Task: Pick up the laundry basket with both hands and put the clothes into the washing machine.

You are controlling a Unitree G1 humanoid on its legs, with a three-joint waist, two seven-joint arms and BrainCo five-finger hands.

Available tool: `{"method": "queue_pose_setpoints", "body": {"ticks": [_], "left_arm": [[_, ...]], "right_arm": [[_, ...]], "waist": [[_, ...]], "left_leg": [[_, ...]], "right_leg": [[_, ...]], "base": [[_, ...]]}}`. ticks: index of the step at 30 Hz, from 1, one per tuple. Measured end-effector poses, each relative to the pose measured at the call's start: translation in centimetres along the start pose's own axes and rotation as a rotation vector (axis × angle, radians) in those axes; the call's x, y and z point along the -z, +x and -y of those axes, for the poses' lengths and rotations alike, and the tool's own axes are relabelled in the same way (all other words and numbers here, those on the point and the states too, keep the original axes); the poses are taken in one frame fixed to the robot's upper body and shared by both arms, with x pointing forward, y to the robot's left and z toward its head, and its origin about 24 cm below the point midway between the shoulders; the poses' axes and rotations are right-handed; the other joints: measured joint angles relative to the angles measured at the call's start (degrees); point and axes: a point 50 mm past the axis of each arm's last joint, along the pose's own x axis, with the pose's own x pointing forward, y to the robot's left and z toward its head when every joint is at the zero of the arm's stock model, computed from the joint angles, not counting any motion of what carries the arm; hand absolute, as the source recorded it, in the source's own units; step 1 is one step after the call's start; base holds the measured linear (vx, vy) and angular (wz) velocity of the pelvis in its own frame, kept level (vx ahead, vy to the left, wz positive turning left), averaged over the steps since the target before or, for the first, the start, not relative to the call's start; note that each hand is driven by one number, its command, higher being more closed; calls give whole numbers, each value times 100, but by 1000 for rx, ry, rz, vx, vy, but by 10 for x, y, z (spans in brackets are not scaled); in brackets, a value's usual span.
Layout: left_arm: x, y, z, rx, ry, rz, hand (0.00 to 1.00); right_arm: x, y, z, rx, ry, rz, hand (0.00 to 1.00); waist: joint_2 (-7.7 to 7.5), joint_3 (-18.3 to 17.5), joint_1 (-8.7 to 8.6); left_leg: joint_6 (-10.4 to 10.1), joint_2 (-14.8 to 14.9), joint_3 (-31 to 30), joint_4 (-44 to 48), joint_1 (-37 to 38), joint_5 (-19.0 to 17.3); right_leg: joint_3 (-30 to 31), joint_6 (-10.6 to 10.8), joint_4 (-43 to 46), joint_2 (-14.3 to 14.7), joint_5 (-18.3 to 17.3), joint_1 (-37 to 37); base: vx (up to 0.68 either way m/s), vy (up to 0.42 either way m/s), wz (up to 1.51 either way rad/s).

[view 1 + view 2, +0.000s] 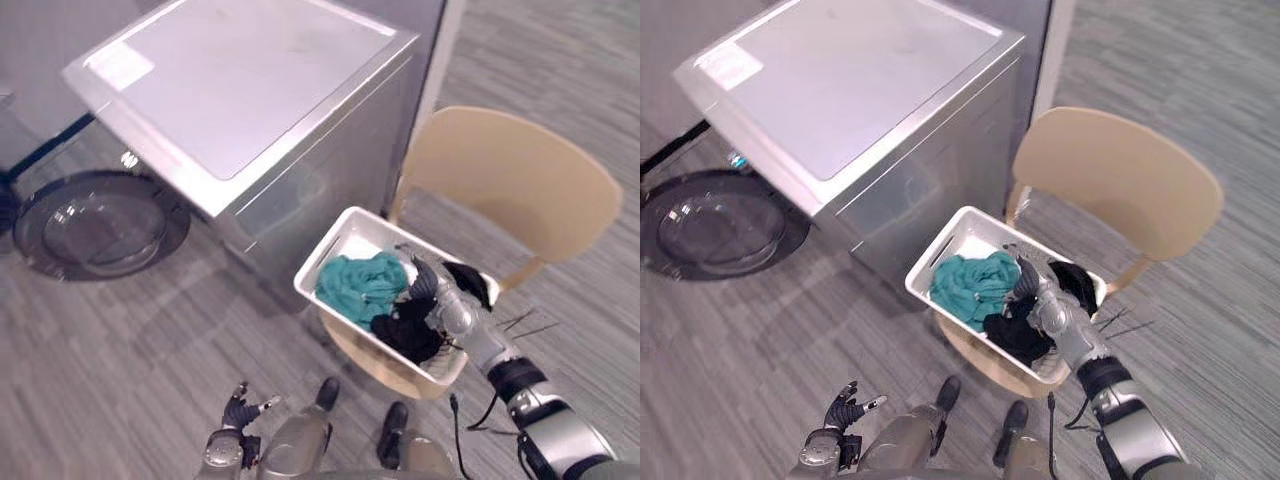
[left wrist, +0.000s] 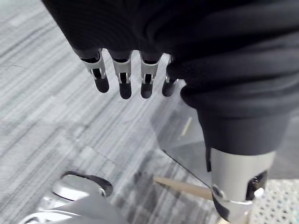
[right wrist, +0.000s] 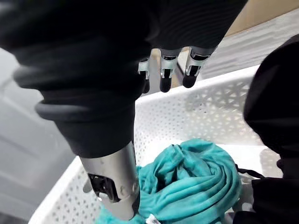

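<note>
Hovering right hand (image 1: 428, 285), fingers loose, over basket (image 1: 335, 240) clothes (image 1: 360, 285). Dangling left hand (image 1: 238, 410) open. Not making out washer (image 1: 250, 90) label (image 1: 118, 65).

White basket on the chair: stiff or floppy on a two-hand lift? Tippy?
Probably stiff: the laundry basket looks like perforated moulded plastic. Likely light: it holds a teal cloth and black clothes, all soft. The black clothes pile toward one end, so it may tilt there.
</note>
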Motion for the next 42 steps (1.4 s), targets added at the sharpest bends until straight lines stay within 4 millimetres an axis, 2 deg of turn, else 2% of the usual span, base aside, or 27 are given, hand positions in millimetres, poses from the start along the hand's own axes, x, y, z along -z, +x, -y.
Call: {"method": "queue_pose_setpoints", "body": {"ticks": [3, 7, 11, 14, 15, 18, 22, 29, 33, 36, 37, 39, 40, 42], "left_arm": [[-1, 0, -1, -18, -25, 5, 0], [-8, 3, -2, -32, -71, 32, 0], [-23, 7, 1, -42, -113, 69, 0], [-49, 12, 4, -36, -147, 157, 0], [-60, 13, 7, -29, -156, 194, 0], [-84, 13, 16, -7, -205, 276, 0], [-94, 12, 22, 7, -223, 304, 0], [-94, 12, 23, 19, -212, 302, 0], [-91, 14, 16, 7, -188, 284, 0], [-84, 16, 10, -7, -164, 260, 0], [-78, 17, 5, -18, -140, 237, 0], [-71, 17, 1, -28, -121, 211, 0], [-66, 17, -1, -33, -108, 191, 0], [-56, 15, -2, -36, -98, 159, 0]], "right_arm": [[0, 13, 29, 81, -72, -11, 0], [9, 23, 66, 168, -164, -65, 0], [17, 25, 70, 152, -237, -109, 0], [10, 28, 68, 142, -328, -85, 0], [4, 30, 71, 162, -354, -60, 100], [-15, 37, 80, 184, -411, 2, 100], [-31, 39, 82, 211, -405, 62, 100], [-57, 32, 73, 216, -242, 172, 100], [-73, 18, 75, 292, -7, 252, 100], [-73, 12, 81, 339, 120, 258, 100], [-68, 8, 80, 360, 194, 248, 100], [-59, 1, 78, 384, 298, 219, 100], [-54, -4, 74, 394, 377, 203, 100], [-44, -14, 64, 399, 481, 172, 100]], "waist": [[0, 278, 11], [9, 554, 167], [7, 586, 296], [-10, 644, 292], [-12, 674, 285], [-45, 694, 293], [-88, 718, 290], [-216, 790, 288], [-439, 744, 256], [-551, 644, 145], [-647, 557, 98], [-724, 477, 46], [-736, 399, -35], [-744, 243, -67]], "left_leg": [[-65, -9, -120, -359, -187, 249], [-122, 81, -146, -916, -486, 616], [-201, 149, -176, -1209, -872, 937], [-270, 126, -236, -1257, -1178, 1115], [-284, 114, -276, -1255, -1234, 1125], [-307, 103, -274, -1251, -1339, 1112], [-293, 115, -261, -1242, -1339, 1131], [-301, 189, -221, -1201, -1137, 1138], [-300, 363, -74, -1375, -652, 1137], [-296, 452, -43, -1377, -504, 1133], [-284, 500, 11, -1380, -420, 1125], [-256, 539, 33, -1385, -281, 1102], [-225, 548, 38, -1385, -188, 1079], [-173, 550, 108, -1386, -28, 1037]], "right_leg": [[-114, -13, 387, -149, -107, -431], [-149, -88, 774, -277, -181, -1109], [-257, -150, 1101, -367, -269, -1689], [-413, -187, 1447, -515, -410, -2052], [-434, -197, 1538, -551, -455, -2125], [-450, -221, 1693, -604, -569, -2265], [-514, -273, 1780, -632, -650, -2265], [-537, -276, 1586, -507, -648, -1945], [-407, -259, 1280, -283, -570, -1508], [-366, -266, 1003, -109, -457, -1278], [-307, -234, 851, -23, -391, -1165], [-253, -236, 673, 65, -300, -979], [-252, -210, 562, 96, -265, -848], [-181, -167, 439, 128, -224, -666]], "base": [[-173, 0, 28], [-175, -32, 14], [-101, -95, 18], [-54, -139, 29], [-26, -124, 21], [-29, -120, 12], [-14, -121, 9], [-3, -97, 0], [-7, -97, -23], [-1, -66, -22], [6, -35, -22], [26, -32, -21], [37, -21, -11], [37, 4, -14]]}}
